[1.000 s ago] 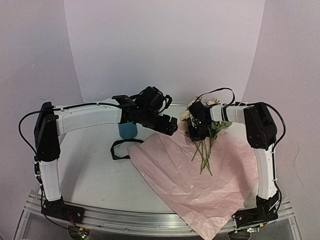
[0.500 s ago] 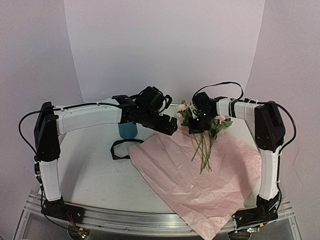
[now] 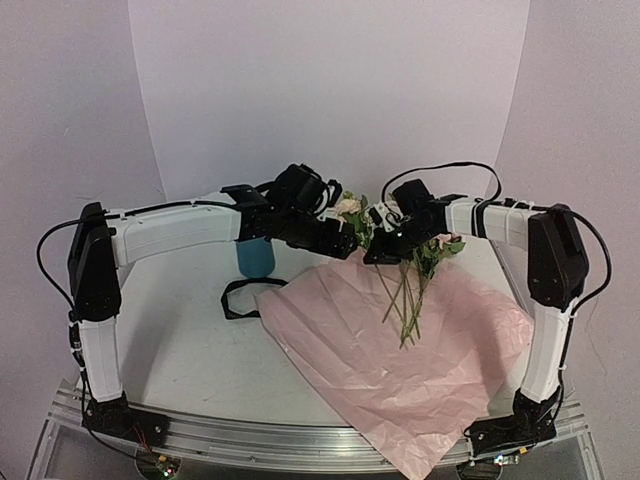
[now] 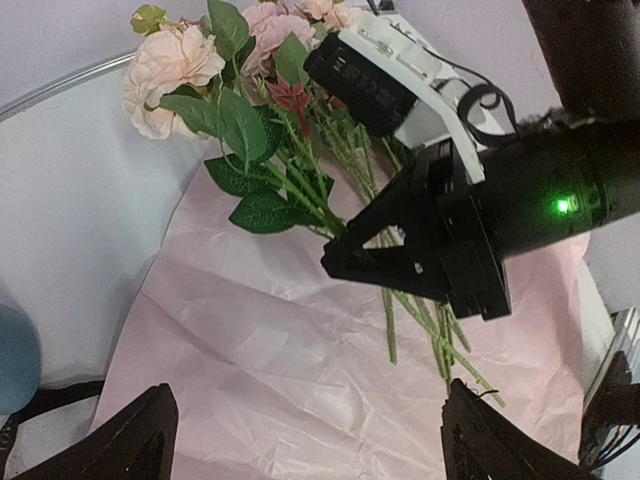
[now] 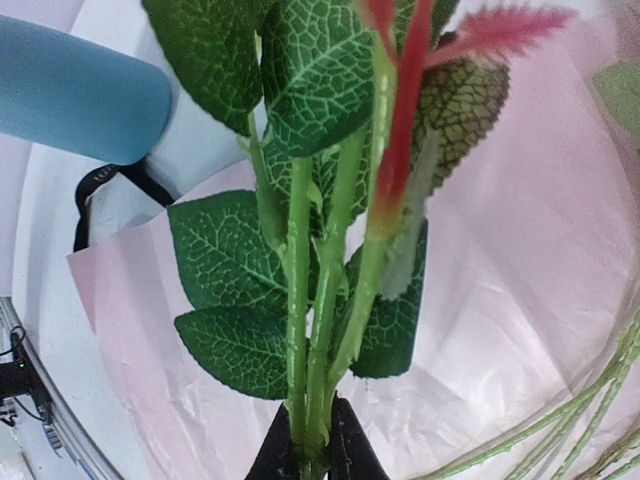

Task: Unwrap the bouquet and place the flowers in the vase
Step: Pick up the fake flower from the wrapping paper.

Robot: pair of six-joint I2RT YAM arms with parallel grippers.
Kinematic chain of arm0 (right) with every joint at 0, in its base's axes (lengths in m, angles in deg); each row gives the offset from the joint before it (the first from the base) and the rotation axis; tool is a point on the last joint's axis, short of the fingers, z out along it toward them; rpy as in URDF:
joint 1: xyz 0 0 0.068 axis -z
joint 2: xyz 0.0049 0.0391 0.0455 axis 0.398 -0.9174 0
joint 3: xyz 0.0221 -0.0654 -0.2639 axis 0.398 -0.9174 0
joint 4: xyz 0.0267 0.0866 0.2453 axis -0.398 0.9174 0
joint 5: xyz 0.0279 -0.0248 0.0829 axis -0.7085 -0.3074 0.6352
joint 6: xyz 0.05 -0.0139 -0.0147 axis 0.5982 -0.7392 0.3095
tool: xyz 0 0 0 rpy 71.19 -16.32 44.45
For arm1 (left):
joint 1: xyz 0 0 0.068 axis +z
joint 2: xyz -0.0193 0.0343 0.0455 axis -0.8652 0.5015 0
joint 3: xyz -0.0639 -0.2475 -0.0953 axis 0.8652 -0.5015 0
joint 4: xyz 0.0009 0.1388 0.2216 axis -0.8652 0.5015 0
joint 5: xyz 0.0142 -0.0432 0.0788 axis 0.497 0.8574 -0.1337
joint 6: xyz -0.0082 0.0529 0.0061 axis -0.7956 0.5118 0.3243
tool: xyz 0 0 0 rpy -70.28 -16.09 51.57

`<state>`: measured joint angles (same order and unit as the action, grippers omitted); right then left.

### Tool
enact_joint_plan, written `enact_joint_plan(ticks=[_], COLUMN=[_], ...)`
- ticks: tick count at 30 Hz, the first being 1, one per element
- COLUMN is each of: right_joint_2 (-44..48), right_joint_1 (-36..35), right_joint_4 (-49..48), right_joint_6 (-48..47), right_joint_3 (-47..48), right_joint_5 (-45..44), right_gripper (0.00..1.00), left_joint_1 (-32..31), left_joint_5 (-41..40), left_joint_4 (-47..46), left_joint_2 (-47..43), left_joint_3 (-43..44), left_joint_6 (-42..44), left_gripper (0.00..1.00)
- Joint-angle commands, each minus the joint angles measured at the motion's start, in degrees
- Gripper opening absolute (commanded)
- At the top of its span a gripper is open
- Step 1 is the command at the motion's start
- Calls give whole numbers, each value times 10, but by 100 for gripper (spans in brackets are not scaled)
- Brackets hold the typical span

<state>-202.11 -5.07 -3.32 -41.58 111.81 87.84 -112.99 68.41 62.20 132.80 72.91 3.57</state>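
Left arm (image 3: 170, 235), right arm (image 3: 500, 222): white links, black joints, black cables; green light, right wrist (image 4: 563, 205).

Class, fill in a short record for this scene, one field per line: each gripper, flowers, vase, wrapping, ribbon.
Right gripper: shut on the flowers by their stems
Left gripper: open, holding nothing, above the wrapping paper
Flowers: unwrapped, lifted, lower stems trailing toward paper
Vase: teal, partly hidden behind left arm
Wrapping paper: spread flat on the table
Ribbon: black, loose on table, left of paper
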Motion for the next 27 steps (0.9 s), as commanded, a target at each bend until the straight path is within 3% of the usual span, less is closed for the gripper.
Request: enact_joint_plan(ticks=[1, 10, 16, 27], right_joint_2=[75, 146, 162, 176], right_joint_1=[0, 0, 0, -1], right_joint_4=[-75, -196, -205, -207], right_joint_6=[17, 56, 67, 63], right_joint_3=[-37, -101, -103, -109], right_joint_5=[80, 156, 174, 205], right_gripper=[2, 3, 4, 4], left_joint_1=[30, 73, 80, 79], left_joint_5=[69, 186, 232, 259], left_joint_4=[-67, -223, -304, -357], left_joint_2=[-19, -49, -41, -7], left_joint_3=[18, -54, -65, -50], left_joint_6=[-62, -177, -221, -274], left_gripper=[92, 80, 67, 61])
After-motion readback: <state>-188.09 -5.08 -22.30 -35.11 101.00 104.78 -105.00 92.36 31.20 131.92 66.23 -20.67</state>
